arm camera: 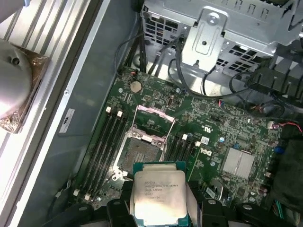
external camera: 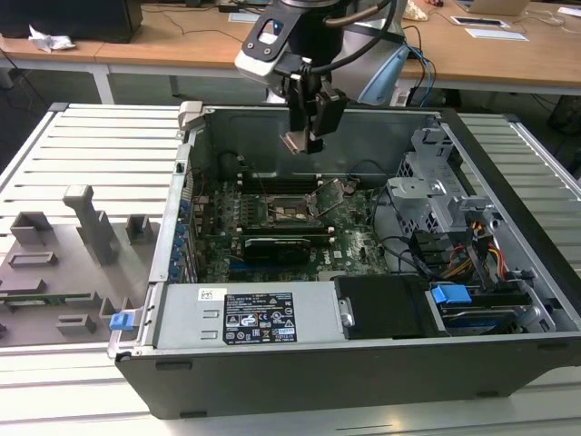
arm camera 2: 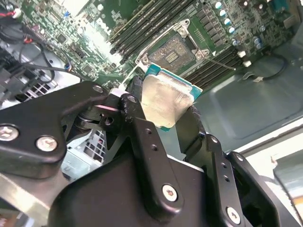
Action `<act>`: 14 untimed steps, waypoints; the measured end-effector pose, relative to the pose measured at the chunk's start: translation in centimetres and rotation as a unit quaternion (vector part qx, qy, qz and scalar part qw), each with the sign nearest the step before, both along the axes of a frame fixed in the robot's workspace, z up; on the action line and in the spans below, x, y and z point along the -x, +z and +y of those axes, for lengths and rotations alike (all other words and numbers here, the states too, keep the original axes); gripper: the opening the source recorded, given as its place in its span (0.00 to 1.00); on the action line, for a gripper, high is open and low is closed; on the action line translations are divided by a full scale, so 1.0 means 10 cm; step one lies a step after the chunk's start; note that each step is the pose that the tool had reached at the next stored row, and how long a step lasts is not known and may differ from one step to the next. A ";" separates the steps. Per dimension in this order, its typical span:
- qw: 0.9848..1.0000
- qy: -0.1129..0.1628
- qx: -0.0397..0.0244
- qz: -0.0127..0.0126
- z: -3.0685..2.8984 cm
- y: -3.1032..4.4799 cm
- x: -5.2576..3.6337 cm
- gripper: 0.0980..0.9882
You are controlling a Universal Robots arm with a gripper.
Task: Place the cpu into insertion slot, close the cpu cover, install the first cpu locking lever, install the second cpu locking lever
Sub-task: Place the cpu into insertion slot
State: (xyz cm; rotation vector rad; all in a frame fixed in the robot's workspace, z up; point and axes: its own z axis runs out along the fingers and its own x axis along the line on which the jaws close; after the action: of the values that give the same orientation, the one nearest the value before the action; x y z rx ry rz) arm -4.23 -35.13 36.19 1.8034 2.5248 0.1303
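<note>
Exterior view puts your gripper [external camera: 303, 138] high inside the open computer case [external camera: 363, 377], above the green board [external camera: 354, 241] and well apart from it. Its fingers are closed on the cpu [external camera: 294, 143], which you see as a small beige plate at the fingertips.

On the board below, the insertion slot [external camera: 289, 213] lies uncovered with its dark square centre showing. The cpu cover [external camera: 331, 194] stands raised and tilted at the slot's edge, on the exterior view's right of it. A grey power supply [external camera: 182, 313] fills the near side of the case, and a metal drive cage [external camera: 427, 195] sits to the exterior view's right of the board. Outside the case, on the exterior view's left, a grey fixture tray [external camera: 54, 263] rests on the slatted table [external camera: 100, 145].

In the second wrist view you look along the black fingers [arm camera 2: 142, 127], which clamp the cpu [arm camera 2: 163, 99] by two opposite edges. Its silvery top faces the camera and a green rim shows along one side. Beyond it the insertion slot [arm camera 2: 173, 51] is open, with long black memory slots [arm camera 2: 142, 23] running beside it.

In the first wrist view the cpu [arm camera: 158, 191] sits between the fingertips. The insertion slot [arm camera: 139, 153] lies just past it on the board and holds no chip. The cpu cover [arm camera: 151, 124] is swung up on the slot's far side. You cannot tell from these views whether the chip is level with the socket.
</note>
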 end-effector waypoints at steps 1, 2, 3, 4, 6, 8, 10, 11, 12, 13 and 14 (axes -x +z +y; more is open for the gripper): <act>1.000 -0.008 0.000 0.000 0.000 -0.001 0.000 0.48; 1.000 -0.014 0.000 0.000 0.000 -0.001 0.000 0.48; 1.000 -0.022 0.000 0.000 0.000 -0.001 0.000 0.48; 1.000 -0.028 0.000 0.000 0.000 -0.002 0.000 0.48; 0.999 -0.041 0.000 0.000 0.000 -0.003 0.000 0.48; 0.998 -0.063 0.000 0.000 0.000 -0.006 0.000 0.48; 0.996 -0.085 0.000 0.000 0.000 -0.010 0.000 0.48; 0.996 -0.093 0.000 0.000 0.000 -0.012 0.000 0.48; 0.995 -0.102 0.000 0.000 0.000 -0.016 0.000 0.48; 0.994 -0.108 0.000 0.000 0.000 -0.019 0.000 0.48; 0.993 -0.121 0.000 0.000 0.000 -0.027 0.000 0.48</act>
State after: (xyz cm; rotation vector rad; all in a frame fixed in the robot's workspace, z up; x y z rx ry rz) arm -4.24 -35.13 35.92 2.0885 2.2816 0.1220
